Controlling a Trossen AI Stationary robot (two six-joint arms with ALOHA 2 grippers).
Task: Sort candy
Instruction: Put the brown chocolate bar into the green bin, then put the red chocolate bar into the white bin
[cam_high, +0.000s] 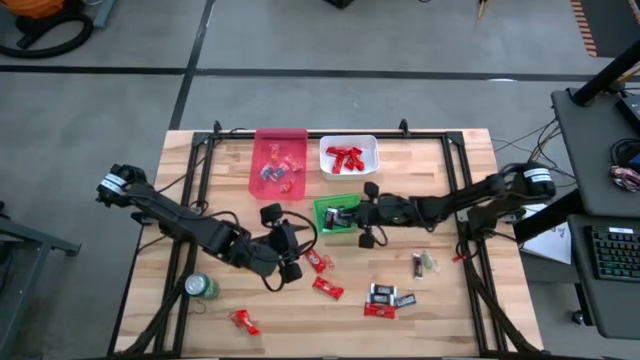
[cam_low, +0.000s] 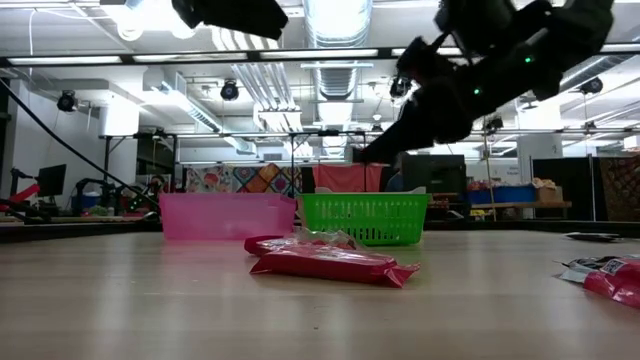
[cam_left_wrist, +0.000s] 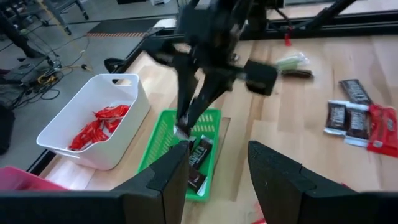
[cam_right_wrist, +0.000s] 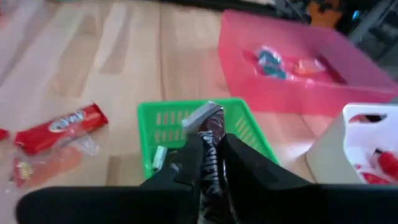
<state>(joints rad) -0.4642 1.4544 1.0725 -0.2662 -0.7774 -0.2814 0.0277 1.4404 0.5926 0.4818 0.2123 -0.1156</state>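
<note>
1. Left gripper (cam_high: 290, 250): fingers apart, holding nothing, above the worktop (cam_high: 440, 320) left of the green bin (cam_high: 325, 212).
2. Right gripper (cam_right_wrist: 211, 163): clamped on a dark candy (cam_right_wrist: 210, 127), directly over the green bin.
3. Red candy (cam_high: 327, 288) and dark candy (cam_high: 382, 292) lie loose on the worktop; red candies (cam_high: 345, 157) fill the white bin (cam_high: 370, 143).

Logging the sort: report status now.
Right gripper over green bin, pinching dark candy. Left gripper open, empty, mid-table. Nothing blocking.
</note>
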